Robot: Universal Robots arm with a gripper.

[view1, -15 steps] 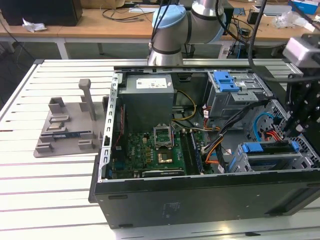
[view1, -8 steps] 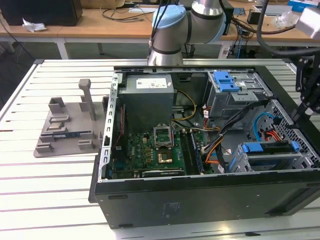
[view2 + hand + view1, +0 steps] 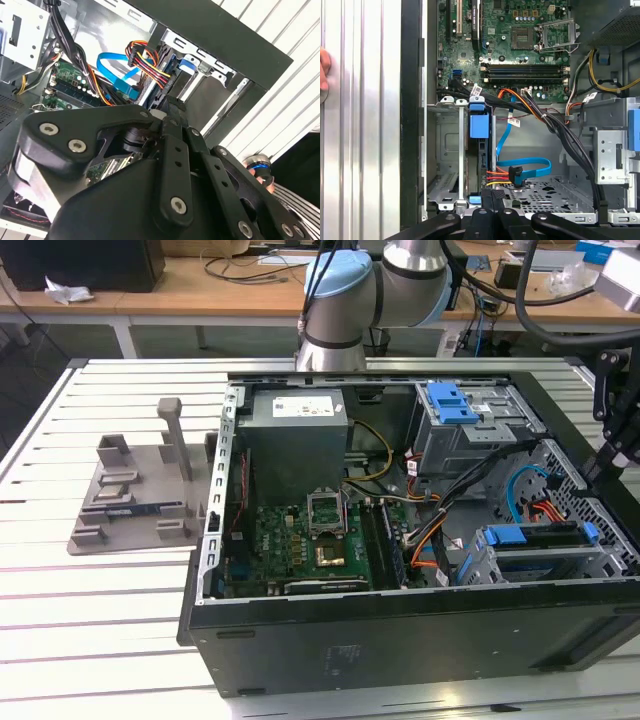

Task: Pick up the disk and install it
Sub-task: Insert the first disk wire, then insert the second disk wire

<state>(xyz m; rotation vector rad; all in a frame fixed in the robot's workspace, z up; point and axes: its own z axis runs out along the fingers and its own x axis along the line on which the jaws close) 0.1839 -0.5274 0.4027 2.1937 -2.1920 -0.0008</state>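
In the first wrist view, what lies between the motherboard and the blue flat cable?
In the first wrist view, a bundle of black and orange wires runs between the motherboard and the blue flat cable.

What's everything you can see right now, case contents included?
computer case: one, black, open, on the white slatted table
power supply: one, grey, inside the case
motherboard: one, green, on the case floor
disk: one, blue-framed, standing edge-on in the drive cage
data cable: one, blue, beside the disk
fixture tray: one, grey, on the table at the exterior view's left
person's fingers: several, on the table beside the case
robot arm: one, silver and light blue, behind the case
hand: one, black, over the drive cage
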